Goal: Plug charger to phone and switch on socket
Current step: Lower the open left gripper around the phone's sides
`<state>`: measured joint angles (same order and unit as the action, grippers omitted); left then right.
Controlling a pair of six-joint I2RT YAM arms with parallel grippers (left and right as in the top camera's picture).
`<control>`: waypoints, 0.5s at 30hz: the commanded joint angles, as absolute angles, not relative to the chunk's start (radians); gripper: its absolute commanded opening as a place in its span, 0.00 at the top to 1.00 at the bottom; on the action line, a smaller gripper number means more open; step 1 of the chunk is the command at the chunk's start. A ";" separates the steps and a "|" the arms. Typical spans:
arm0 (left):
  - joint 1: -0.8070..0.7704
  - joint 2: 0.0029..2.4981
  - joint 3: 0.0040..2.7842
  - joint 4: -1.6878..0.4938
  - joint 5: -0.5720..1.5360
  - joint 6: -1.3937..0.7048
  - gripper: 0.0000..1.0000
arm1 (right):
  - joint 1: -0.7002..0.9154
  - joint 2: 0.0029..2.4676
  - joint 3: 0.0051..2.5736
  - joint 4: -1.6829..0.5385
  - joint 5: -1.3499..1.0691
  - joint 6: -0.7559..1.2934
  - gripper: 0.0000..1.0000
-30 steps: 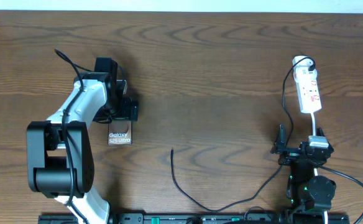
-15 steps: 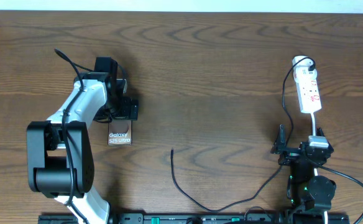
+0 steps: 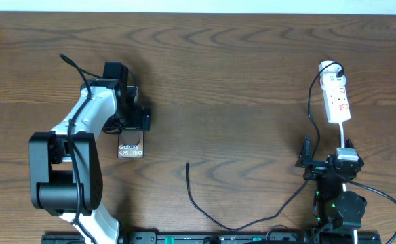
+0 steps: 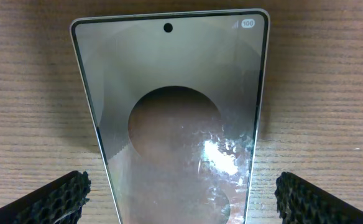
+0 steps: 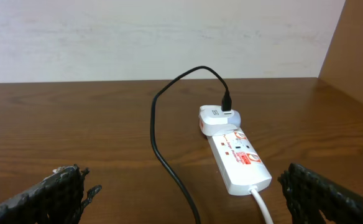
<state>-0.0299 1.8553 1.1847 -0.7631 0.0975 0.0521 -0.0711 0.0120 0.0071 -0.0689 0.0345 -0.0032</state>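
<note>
Charger [image 3: 205, 213] is lying as a long thin black cable on the table [image 3: 239, 88]. Its connector tip [image 3: 188, 165] is resting free on the wood near the middle front, well apart from the phone [image 4: 175, 124]. From there the cable is looping toward the front edge and then running up the right side to the socket [image 5: 238, 162]. Its black plug [image 5: 226, 102] is already sitting in a white adapter [image 5: 215, 119] at the far end of the socket.

I am judging that this cable is very light and soft, so it will be bending and dragging when you are pulling it. You should be taking it just behind the connector tip, where it is probably stiffest, not in the loose middle. The tip is small and may be turning between the pads.

Your left gripper [image 4: 181, 186] is hanging over the phone with its jaws spread wide, one on each side of the slab and not touching it. The phone is lying flat, front face up. It is looking glossy and probably slippery, so holding it by the long edges is seeming safer. Your right gripper [image 5: 183, 177] is also spread wide and empty, and it is facing the socket. Whether the switch is on, I cannot tell from these views.
</note>
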 commanded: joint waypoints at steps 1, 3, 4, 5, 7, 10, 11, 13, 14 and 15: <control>-0.030 1.863 1.155 -0.764 0.078 0.051 0.02 | -0.077 0.007 0.006 -0.072 0.043 0.014 0.01; -0.030 1.863 1.134 -0.748 0.078 0.051 0.02 | -0.077 0.007 0.006 -0.072 0.042 0.014 0.01; -0.030 1.863 1.126 -0.742 0.078 0.051 0.02 | -0.077 0.007 0.006 -0.072 0.042 0.014 0.01; -0.030 1.863 1.118 -0.737 0.078 0.051 0.02 | -0.077 0.007 0.006 -0.072 0.042 0.014 0.01; -0.030 1.863 1.103 -0.728 0.078 0.051 0.02 | -0.077 0.007 0.006 -0.072 0.043 0.014 0.01; -0.030 1.863 1.100 -0.726 0.078 0.051 0.02 | -0.077 0.007 0.006 -0.072 0.042 0.014 0.01; -0.030 1.863 1.100 -0.723 0.078 0.051 0.02 | -0.077 0.007 0.006 -0.072 0.042 0.014 0.01; -0.030 1.863 1.100 -0.715 0.078 0.051 0.02 | -0.077 0.007 0.006 -0.072 0.042 0.014 0.01; -0.030 1.863 1.100 -0.712 0.078 0.051 0.02 | -0.077 0.007 0.006 -0.072 0.042 0.014 0.01; -0.030 1.863 1.100 -0.710 0.078 0.051 0.02 | -0.077 0.007 0.006 -0.072 0.042 0.014 0.01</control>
